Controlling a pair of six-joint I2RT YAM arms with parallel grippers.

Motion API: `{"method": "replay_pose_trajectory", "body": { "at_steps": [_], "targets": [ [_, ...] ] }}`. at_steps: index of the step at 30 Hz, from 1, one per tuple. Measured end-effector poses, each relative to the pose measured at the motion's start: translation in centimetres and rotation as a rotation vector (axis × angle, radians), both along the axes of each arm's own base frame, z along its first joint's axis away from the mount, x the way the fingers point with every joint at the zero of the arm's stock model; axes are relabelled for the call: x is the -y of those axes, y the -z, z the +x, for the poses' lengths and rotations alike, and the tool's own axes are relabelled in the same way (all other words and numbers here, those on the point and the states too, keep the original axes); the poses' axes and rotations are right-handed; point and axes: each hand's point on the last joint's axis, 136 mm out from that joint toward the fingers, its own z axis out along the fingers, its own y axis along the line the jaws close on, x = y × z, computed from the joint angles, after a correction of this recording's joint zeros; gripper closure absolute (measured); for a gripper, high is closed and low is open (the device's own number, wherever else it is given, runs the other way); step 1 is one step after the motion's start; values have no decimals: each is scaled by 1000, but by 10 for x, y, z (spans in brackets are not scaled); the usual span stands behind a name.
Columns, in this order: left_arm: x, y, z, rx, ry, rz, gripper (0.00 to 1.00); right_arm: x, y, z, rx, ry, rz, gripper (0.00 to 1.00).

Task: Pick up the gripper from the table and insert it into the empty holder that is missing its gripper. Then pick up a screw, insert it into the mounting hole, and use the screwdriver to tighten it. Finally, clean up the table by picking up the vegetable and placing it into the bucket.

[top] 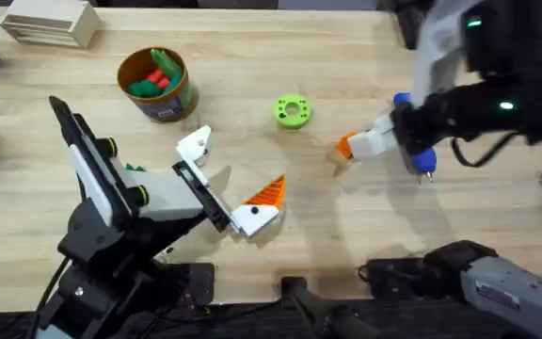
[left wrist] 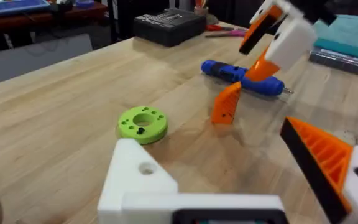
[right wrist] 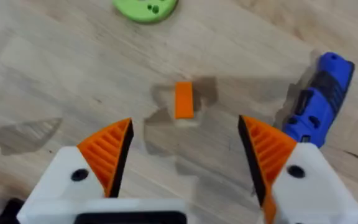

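While our right hand [right wrist: 182, 163] hovers with its pads spread wide, the gripper [right wrist: 183, 100] stands on the counter [top: 252, 85] right below, between the green ring [right wrist: 145, 7] and the screwdriver [right wrist: 319, 102]. We judge it light, stiff and a bit slick, so we'd pinch its flat sides low and squarely. Our left hand [top: 226, 184] is spread too, holding nothing; one of its fingers is the bare holder [top: 195, 144]. The bucket [top: 155, 83] waits well apart.
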Motion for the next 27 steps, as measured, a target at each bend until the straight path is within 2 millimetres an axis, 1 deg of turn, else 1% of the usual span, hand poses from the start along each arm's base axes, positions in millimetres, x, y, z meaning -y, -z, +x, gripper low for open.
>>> {"method": "replay_pose_trajectory", "body": {
  "at_steps": [4, 7, 10, 12, 14, 18, 19, 20, 22, 23, 27],
  "targets": [
    [0, 0, 0, 0, 0, 0, 14, -1, 26, 3, -95, -19, -50, 12],
    [0, 0, 0, 0, 0, 0, 14, 0, 41, 5, -147, -19, -72, 12],
    [0, 0, 0, 0, 0, 0, 14, -1, 52, 11, -174, -18, -83, 59],
    [0, 0, 0, 0, 0, 0, 14, -2, 58, 15, -181, -19, -85, 132],
    [0, 0, 0, 0, 0, 0, 14, -3, 61, 17, -183, -22, -87, 241],
    [0, 0, 0, 0, 0, 0, 13, -3, 61, 18, -182, -27, -89, 421],
    [0, 0, 0, 0, 0, 0, 13, -3, 61, 18, -181, -31, -90, 540],
    [0, 0, 0, 0, 0, 0, 14, -3, 61, 18, -178, -32, -90, 696],
    [0, 0, 0, 0, 0, 0, 14, -3, 61, 19, -174, -33, -91, 954],
    [0, 0, 0, 0, 0, 0, 14, -3, 60, 20, -171, -35, -92, 981],
    [0, 0, 0, 0, 0, 0, 14, -3, 58, 17, -174, -38, -94, 985]
  ]
}}
